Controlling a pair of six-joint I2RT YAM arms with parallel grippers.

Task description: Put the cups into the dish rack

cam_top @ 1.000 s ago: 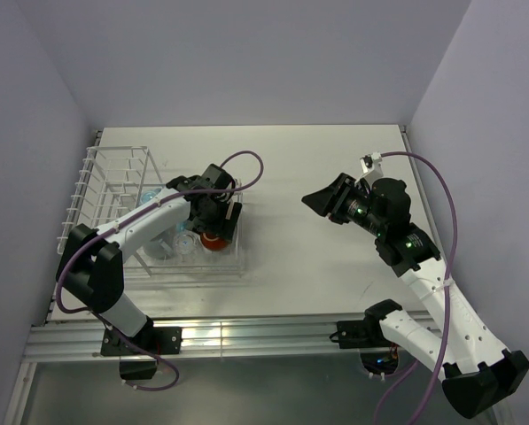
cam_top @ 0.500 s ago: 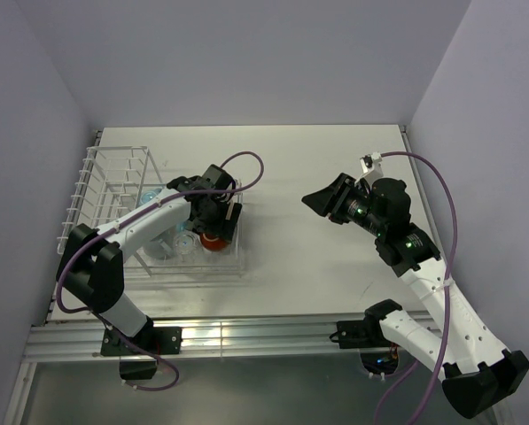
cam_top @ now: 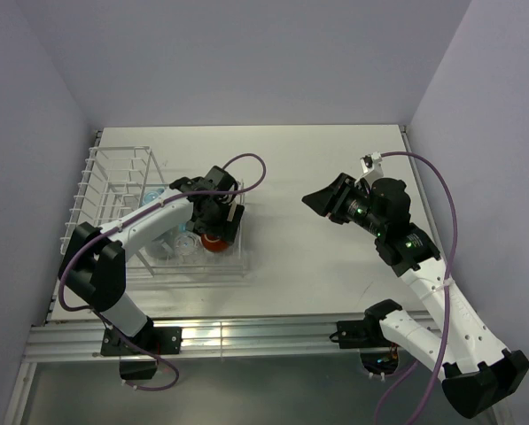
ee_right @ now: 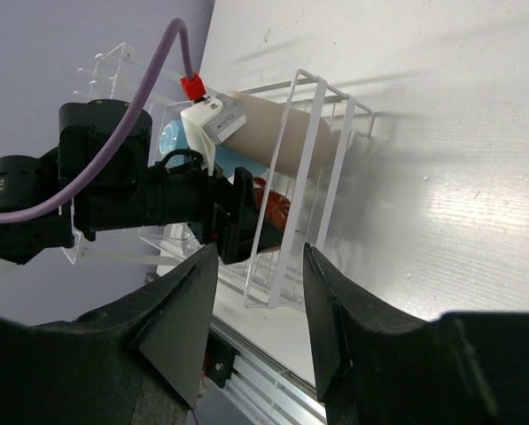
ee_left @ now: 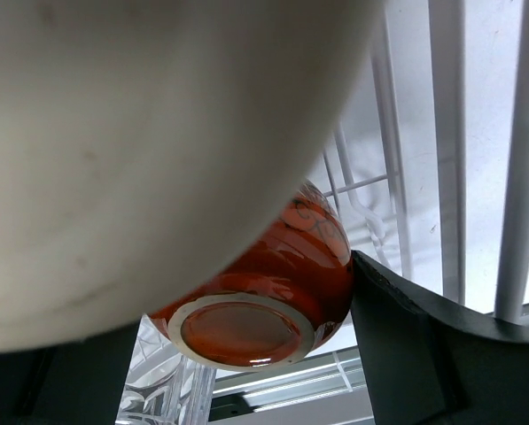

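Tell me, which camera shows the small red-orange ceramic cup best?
The left wrist view: the small red-orange ceramic cup sits close, glossy, base ring toward the lens, a blurred cream cup hiding its upper part. The top view shows only an orange speck; the right wrist view, a red sliver behind white wire rack bars.

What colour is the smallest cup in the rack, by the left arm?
Red-orange, glossy, with faint swirls; the cup shows best in the left wrist view.

We're in a robot lab cell, no question: bare lilac walls (cam_top: 246, 62) box in a plain white table (cam_top: 308, 159), an aluminium rail (cam_top: 264, 336) runs along the 6 o'clock edge, two white arms (cam_top: 432, 283) are bolted there, and purple cable (cam_top: 442, 199) loops off them.
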